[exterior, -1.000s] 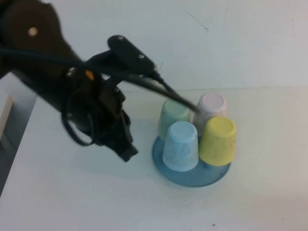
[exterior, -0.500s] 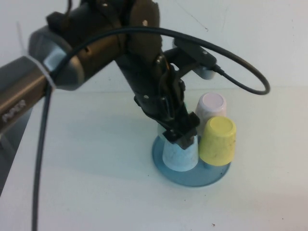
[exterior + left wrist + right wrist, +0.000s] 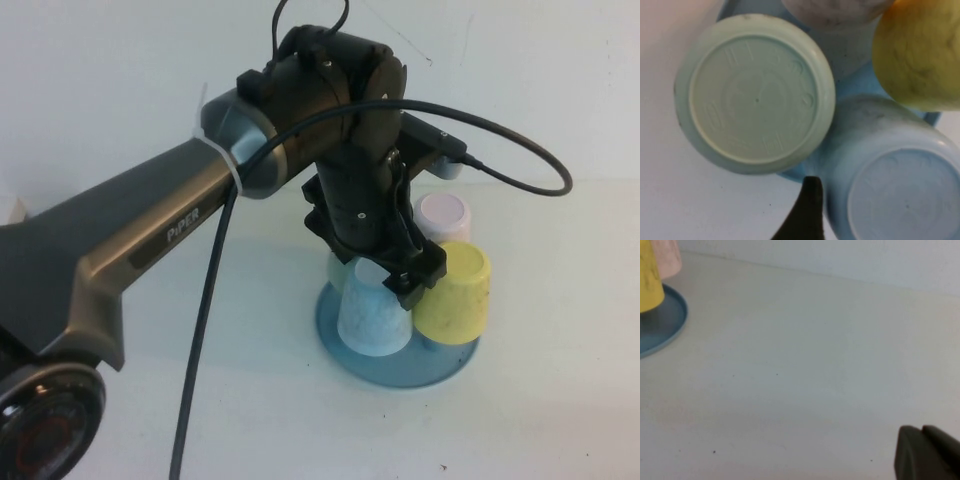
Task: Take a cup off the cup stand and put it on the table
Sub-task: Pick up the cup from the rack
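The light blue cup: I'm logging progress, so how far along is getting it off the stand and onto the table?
Nothing is done yet: the light blue cup sits upturned on the cup stand. Now: the left claw is right over it, at its top. The right claw rests low over the table, away from the stand. Left: grip, lift, set down.

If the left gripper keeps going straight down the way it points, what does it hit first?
Probably the light blue cup on the stand: the left gripper hangs right over its top, beside the green cup. Depth is uncertain.

light blue cup (image 3: 372, 318), yellow cup (image 3: 455, 293), blue cup stand (image 3: 400, 367)
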